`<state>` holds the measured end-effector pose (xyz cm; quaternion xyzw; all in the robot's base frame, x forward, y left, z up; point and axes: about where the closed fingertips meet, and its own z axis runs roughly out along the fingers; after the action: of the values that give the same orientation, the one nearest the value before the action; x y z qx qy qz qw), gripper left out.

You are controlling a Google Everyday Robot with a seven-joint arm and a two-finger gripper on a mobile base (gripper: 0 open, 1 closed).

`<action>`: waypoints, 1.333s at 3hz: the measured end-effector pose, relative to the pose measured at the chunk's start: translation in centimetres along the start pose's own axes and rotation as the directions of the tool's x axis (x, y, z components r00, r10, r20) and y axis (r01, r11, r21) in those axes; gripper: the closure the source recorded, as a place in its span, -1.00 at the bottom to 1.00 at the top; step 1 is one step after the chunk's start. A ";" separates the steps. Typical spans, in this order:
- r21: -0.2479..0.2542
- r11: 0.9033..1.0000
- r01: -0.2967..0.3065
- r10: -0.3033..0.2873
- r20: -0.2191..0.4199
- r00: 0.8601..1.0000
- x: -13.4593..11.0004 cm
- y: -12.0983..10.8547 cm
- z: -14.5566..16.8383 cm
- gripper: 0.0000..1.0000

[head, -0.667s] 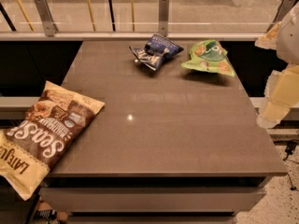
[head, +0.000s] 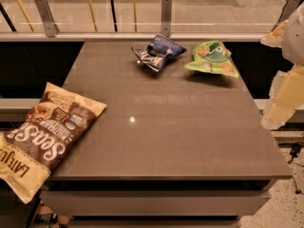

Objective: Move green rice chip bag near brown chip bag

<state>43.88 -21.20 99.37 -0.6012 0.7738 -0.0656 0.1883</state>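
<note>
Green rice chip bag (head: 212,58) on table (head: 166,132); tool (head: 278,109) beyond right edge, apart.

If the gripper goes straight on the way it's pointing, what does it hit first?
The gripper, right of the table, seems angled down and left, so probably that table's right edge first, though depth is unclear.
</note>
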 end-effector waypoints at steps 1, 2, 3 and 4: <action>0.095 0.995 0.014 -0.014 0.002 1.000 0.1 0.0 -0.3 -1.00; 0.220 0.975 -0.002 -0.004 0.025 1.000 -0.4 -2.1 0.5 -1.00; 0.349 0.937 -0.014 -0.006 0.056 0.998 -1.4 -6.3 1.0 -1.00; 0.429 0.903 -0.006 -0.014 0.044 0.999 -1.9 -10.5 1.8 -1.00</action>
<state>54.39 -22.00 101.56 -0.5480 0.7347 -0.2208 0.3334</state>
